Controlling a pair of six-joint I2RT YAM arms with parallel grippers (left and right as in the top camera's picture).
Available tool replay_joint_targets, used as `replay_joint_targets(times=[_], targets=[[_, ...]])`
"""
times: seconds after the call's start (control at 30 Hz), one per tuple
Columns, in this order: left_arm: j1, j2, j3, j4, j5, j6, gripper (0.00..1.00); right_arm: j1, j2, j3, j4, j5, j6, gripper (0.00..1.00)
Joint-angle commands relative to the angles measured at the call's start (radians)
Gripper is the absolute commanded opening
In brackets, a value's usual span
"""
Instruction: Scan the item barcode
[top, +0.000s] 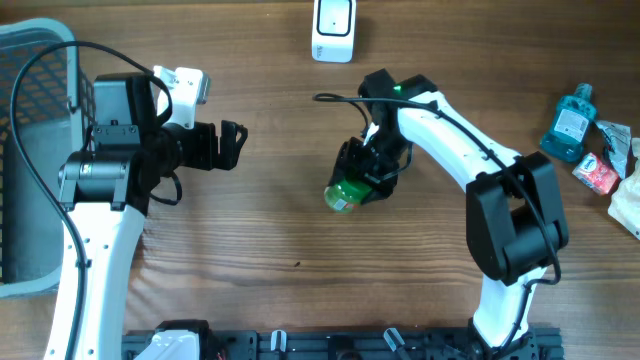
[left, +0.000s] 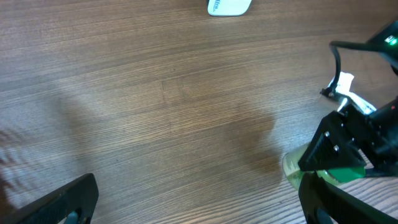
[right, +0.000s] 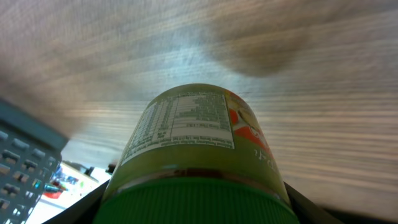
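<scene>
Overhead: my right gripper (top: 356, 186) clamped on green-lidded jar (top: 343, 197) at mid-table (top: 270, 250), below white scanner (top: 333, 28) and well apart from it. Cannot tell whether jar touches wood. Right wrist view: lid nearest camera, nutrition print on label facing up. My left gripper (top: 232, 146) empty, fingers wide apart, left of jar, pointing toward it.
</scene>
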Motion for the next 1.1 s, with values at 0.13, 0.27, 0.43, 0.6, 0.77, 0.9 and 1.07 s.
replay_joint_targets(times=[0.13,0.27,0.43,0.6,0.77,0.9,1.07], targets=[[0.005,0.002,0.014,0.000,0.019,-0.003,1.00,-0.017,0.000,0.024,0.071,0.533,0.037,0.67],[0.005,0.002,0.014,0.000,0.019,-0.003,1.00,-0.017,0.000,0.021,0.104,0.563,0.035,0.72],[0.005,0.002,0.014,0.000,0.019,-0.003,1.00,-0.008,0.000,0.003,0.153,0.572,0.034,0.96],[0.005,0.002,0.014,0.000,0.019,-0.003,1.00,-0.008,0.004,-0.042,0.179,0.560,0.036,0.96],[0.005,0.002,0.014,0.000,0.019,-0.003,1.00,-0.007,0.011,-0.045,0.186,0.561,0.064,0.96],[0.005,0.002,0.014,0.000,0.019,-0.003,1.00,-0.007,0.011,-0.045,0.198,0.573,0.128,0.95],[0.005,0.002,0.014,0.000,0.019,-0.002,1.00,-0.007,0.012,-0.055,0.205,0.587,0.227,0.95]])
